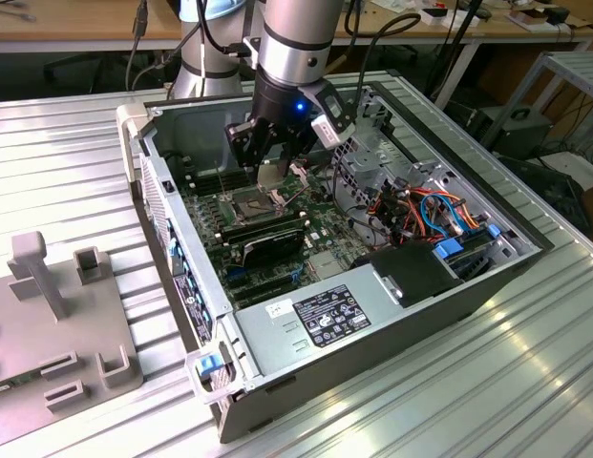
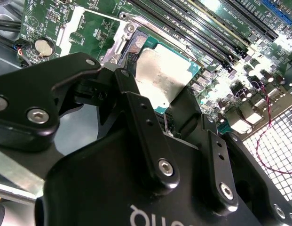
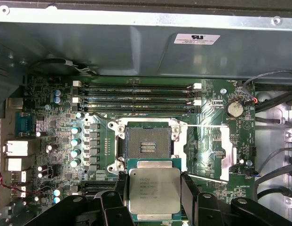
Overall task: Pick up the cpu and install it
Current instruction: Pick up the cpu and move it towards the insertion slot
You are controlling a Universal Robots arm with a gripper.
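Note:
The cpu is a flat square chip with a dull silver top, and my gripper is shut on it, one black finger on each side. It hangs just above the motherboard, beside the open dark socket, not seated in it. In the second wrist view the cpu sits tilted between the fingers of the gripper, over the socket's metal frame. In the exterior view the gripper reaches down into the open computer case with the cpu above the socket.
Long black memory sticks lie beyond the socket, and a coin battery sits near them. The socket's hinged metal plate is swung aside. A power supply and coloured cables crowd the case. A grey fixture stands at the exterior view's left.

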